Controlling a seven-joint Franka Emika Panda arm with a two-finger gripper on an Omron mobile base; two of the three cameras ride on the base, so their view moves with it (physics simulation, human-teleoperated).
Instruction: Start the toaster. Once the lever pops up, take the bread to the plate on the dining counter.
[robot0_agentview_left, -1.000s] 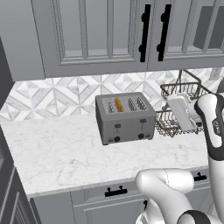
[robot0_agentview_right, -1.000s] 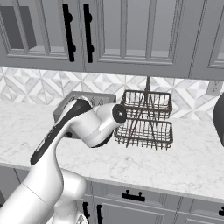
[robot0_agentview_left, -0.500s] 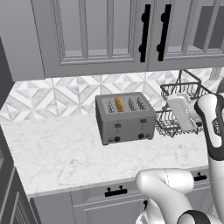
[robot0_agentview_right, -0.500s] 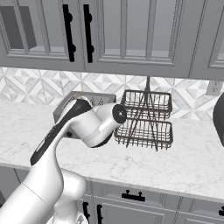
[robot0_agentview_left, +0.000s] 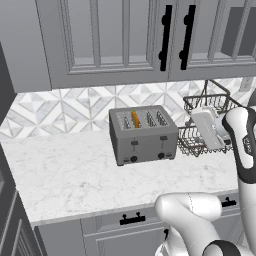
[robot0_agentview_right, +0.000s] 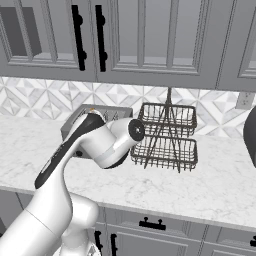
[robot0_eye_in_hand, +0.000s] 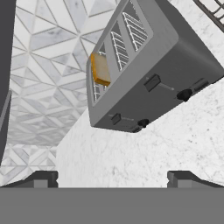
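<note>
The grey four-slot toaster stands on the marble worktop by the tiled wall. The bread stands upright in its second slot from the left, orange-brown top edge showing. In the hand view the toaster lies ahead, tilted, with the bread, both dark lever tabs and two black knobs. My gripper is open and holds nothing, a short way off from the toaster's front. Its white hand hangs to the toaster's right. The plate and the dining counter are out of view.
A two-tier wire rack stands right of the toaster, just behind my hand. Grey wall cabinets with black handles hang above. My arm covers most of the toaster in the right base view. A dark object sits at the far right.
</note>
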